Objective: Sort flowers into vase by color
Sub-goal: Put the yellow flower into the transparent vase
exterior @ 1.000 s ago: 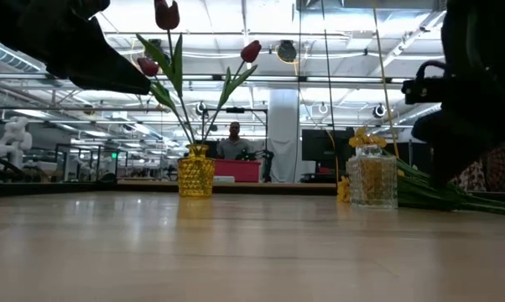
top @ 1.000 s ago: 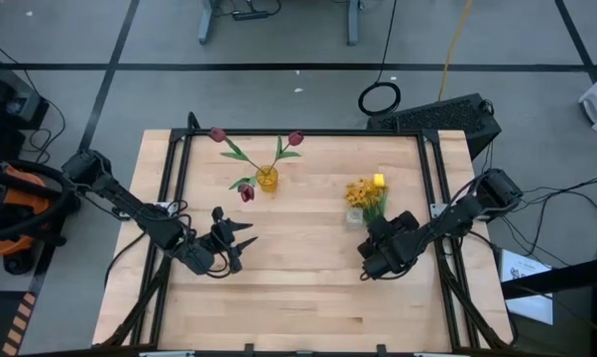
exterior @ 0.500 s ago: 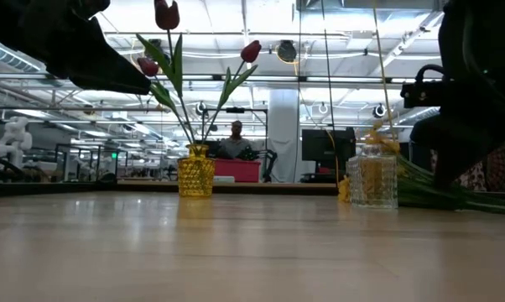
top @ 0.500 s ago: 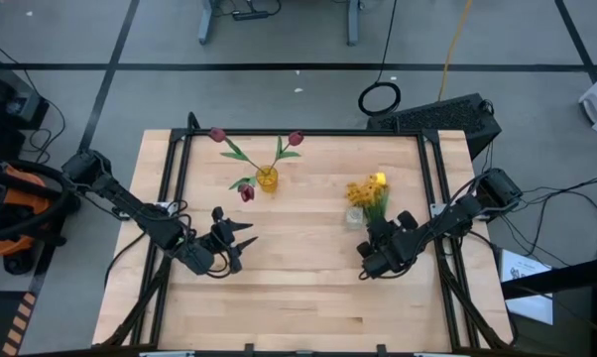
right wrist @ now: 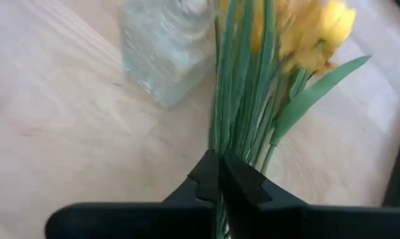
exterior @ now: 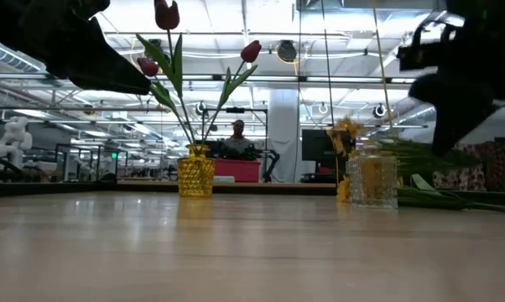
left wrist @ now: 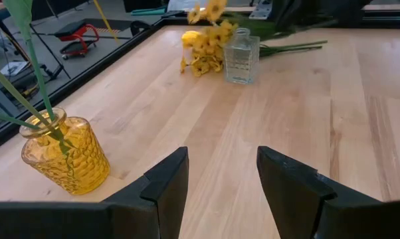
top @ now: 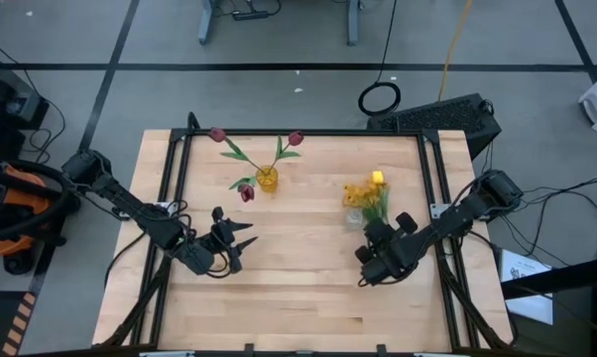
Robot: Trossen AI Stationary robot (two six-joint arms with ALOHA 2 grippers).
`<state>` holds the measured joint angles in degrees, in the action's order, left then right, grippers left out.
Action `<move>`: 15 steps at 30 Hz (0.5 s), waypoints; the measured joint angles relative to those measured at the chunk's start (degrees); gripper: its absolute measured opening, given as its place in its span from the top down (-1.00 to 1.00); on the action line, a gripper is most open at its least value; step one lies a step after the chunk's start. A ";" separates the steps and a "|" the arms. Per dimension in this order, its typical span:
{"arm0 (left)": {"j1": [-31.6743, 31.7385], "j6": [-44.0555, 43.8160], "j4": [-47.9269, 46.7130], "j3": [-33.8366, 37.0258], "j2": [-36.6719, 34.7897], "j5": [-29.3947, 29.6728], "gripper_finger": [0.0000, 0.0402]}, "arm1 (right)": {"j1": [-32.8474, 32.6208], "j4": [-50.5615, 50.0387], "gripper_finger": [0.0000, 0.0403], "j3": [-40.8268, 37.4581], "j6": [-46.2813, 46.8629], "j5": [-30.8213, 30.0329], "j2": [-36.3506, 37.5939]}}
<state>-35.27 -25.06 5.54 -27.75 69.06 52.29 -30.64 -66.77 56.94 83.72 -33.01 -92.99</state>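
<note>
Three dark-red tulips (top: 247, 190) stand with their stems in a yellow vase (top: 267, 179) at the far left of the table. A clear glass vase (top: 353, 215) stands right of the middle. Beside it are the yellow flowers (top: 368, 191), a tulip (right wrist: 336, 23) and small-blossomed sprays. My right gripper (top: 378, 232) is just on their near side, shut on a bunch of their green stems. Other yellow blossoms (left wrist: 206, 56) and stems (left wrist: 293, 48) lie on the table by the clear vase. My left gripper (left wrist: 220, 179) hovers open at the left, nothing between its fingers. My right gripper pinches several thin green stems (right wrist: 230, 143) together between its two fingers, well below the blossoms. The fingers slant down from the near right side, and the stems run on ahead of them. In the low view the held stems (exterior: 420, 155) are raised off the table, nearly level.
Black rails frame the tabletop (top: 298, 297) on its left, far and right sides. Bare wood lies between the two vases and along the near half. Beyond the far edge the low view shows a room with a person (exterior: 236, 138).
My right gripper has shut on the yellow flowers' stems and risen, drawing slightly toward the near edge. The held stems and some blossoms have come up off the table beside the clear vase; other yellow blossoms stay lying there.
</note>
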 joint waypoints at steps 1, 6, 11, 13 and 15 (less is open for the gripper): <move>0.00 0.00 0.00 0.00 0.00 0.00 0.07 | -0.62 -1.84 0.98 1.52 0.56 -0.26 0.00; 0.00 0.00 0.02 -0.02 0.00 0.00 0.07 | -4.64 -11.68 0.99 9.51 4.29 -3.90 0.00; 0.01 -0.02 0.16 -0.02 0.00 0.00 0.07 | -9.57 -18.55 0.99 16.73 7.44 -10.16 0.00; 0.00 -0.02 0.66 -0.02 0.00 -0.02 0.07 | -11.54 -18.90 1.00 18.90 7.28 -13.91 0.00; 0.00 0.27 2.25 -0.02 0.00 -0.02 0.07 | -13.39 -18.74 1.00 20.72 7.03 -18.33 0.00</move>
<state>-35.26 -24.79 7.79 -27.77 69.06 52.27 -44.04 -85.52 77.66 90.75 -51.34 -92.99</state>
